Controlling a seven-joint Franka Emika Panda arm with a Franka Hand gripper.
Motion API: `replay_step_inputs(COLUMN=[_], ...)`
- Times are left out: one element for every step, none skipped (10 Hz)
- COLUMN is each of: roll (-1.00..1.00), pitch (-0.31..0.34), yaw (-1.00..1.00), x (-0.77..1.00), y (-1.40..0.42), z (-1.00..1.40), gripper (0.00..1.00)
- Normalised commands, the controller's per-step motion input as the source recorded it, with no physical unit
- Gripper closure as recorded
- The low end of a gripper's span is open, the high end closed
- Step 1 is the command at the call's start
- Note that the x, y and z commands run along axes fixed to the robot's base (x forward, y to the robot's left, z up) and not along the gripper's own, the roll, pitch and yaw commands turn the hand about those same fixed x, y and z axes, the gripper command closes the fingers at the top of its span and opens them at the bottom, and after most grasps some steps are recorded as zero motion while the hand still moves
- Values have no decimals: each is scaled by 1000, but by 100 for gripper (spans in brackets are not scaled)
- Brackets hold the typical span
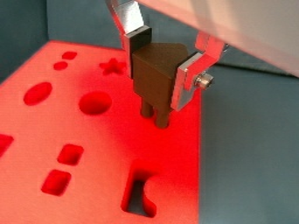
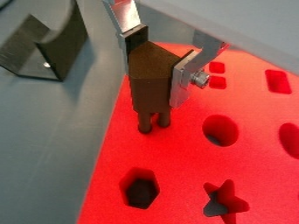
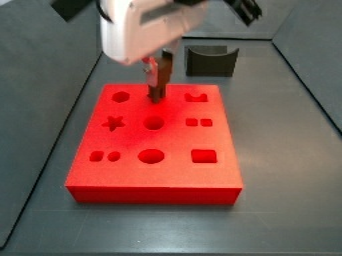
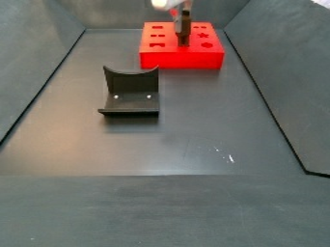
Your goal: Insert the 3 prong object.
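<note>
— Grey floor (image 4: 180, 135), red block (image 3: 174, 165) by its far edge?
— Yes. Gripper (image 1: 163, 63) above the block pinches the 3 prong object (image 1: 155, 83); its prongs touch the block's top near one edge.

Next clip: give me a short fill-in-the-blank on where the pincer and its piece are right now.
1. The pincer is shut on the ____ brown 3 prong object.
2. The prongs point ____ at the red block.
3. The star-shaped hole is ____.
4. The fixture stands on the floor, ____ from the block.

Missing words: dark; down; empty; apart
</note>
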Motion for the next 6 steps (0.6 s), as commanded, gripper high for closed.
replay_step_inputs(roll=[26, 100, 110, 96, 0, 0], pitch=[0, 0, 4, 41, 0, 0], yaw=[-69, -169, -160, -89, 0, 0], x=[371, 103, 71, 0, -43, 0], y=[-43, -46, -20, 0, 0, 0], z=[-754, -629, -740, -597, 0, 0], gripper=[100, 100, 100, 100, 100, 100])
